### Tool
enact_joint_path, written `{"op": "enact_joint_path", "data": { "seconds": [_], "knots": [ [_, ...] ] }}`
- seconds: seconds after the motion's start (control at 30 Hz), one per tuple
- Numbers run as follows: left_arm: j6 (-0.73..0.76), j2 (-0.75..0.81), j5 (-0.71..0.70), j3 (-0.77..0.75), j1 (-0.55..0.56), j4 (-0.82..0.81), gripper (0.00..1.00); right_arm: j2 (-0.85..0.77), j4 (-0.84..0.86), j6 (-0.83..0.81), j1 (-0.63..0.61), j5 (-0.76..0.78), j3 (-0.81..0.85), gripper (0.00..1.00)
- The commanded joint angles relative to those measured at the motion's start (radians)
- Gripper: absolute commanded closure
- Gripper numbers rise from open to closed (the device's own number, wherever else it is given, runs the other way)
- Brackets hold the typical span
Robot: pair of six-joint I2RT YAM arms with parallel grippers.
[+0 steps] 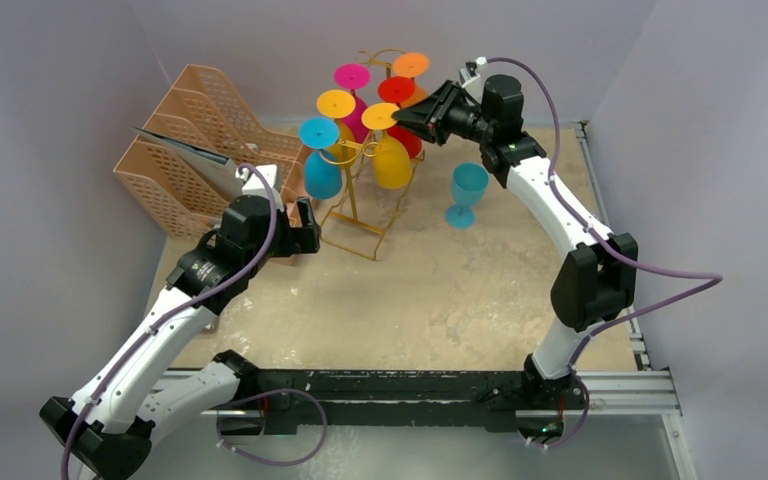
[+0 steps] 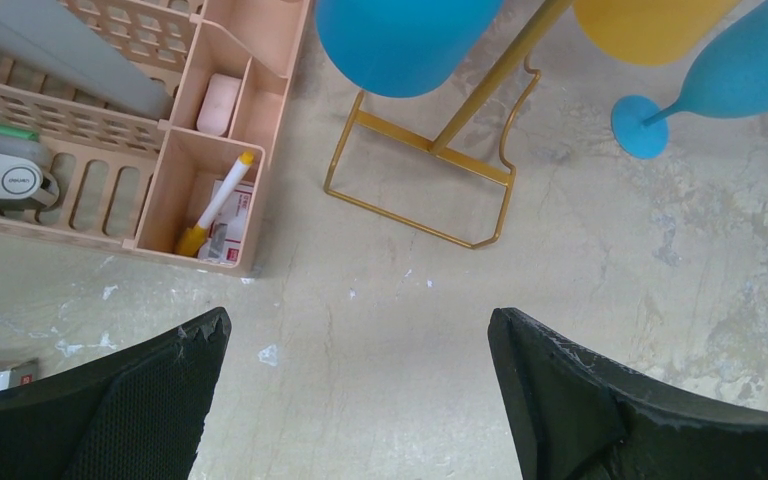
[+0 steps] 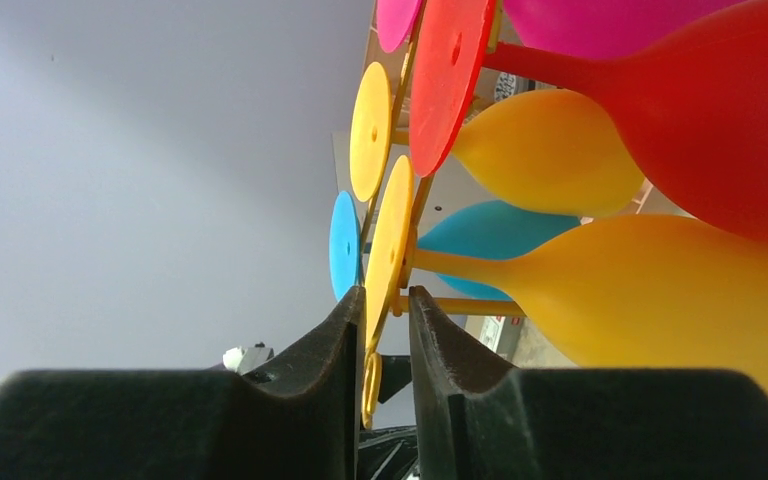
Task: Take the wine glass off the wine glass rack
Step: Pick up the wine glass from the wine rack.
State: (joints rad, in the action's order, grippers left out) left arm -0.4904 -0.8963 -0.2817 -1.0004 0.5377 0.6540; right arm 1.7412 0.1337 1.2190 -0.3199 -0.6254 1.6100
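Wine glass [image 1: 392,163] yellow, opaque, hanging bowl-down.

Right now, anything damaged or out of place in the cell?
Left gripper finger pads look frayed and chipped along their tips. One teal wine glass stands upright on the table, apart from the wine glass rack.

Gold wine glass rack [image 2: 435,148]; yellow, red, magenta, orange and blue wine glasses [image 1: 392,162] (a lone glass [image 1: 467,188] is teal); peach lattice organizer [image 1: 195,150]; mottled beige surface [image 1: 440,290].
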Motion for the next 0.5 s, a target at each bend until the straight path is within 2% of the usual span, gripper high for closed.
{"op": "enact_joint_path", "data": {
  "seconds": [0.0,0.33,0.47],
  "knots": [
    [-0.003,-0.015,-0.013,-0.045,-0.005,-0.011,0.0,0.004,0.026,0.015,0.002,-0.034,0.055,0.78],
    [0.033,-0.037,-0.061,-0.052,-0.005,-0.034,0.0,0.038,0.021,0.046,0.001,-0.05,0.089,0.93],
    [0.025,-0.029,-0.063,-0.045,-0.005,-0.033,0.0,0.038,0.023,0.058,0.002,-0.057,0.091,0.96]
  ]
}}
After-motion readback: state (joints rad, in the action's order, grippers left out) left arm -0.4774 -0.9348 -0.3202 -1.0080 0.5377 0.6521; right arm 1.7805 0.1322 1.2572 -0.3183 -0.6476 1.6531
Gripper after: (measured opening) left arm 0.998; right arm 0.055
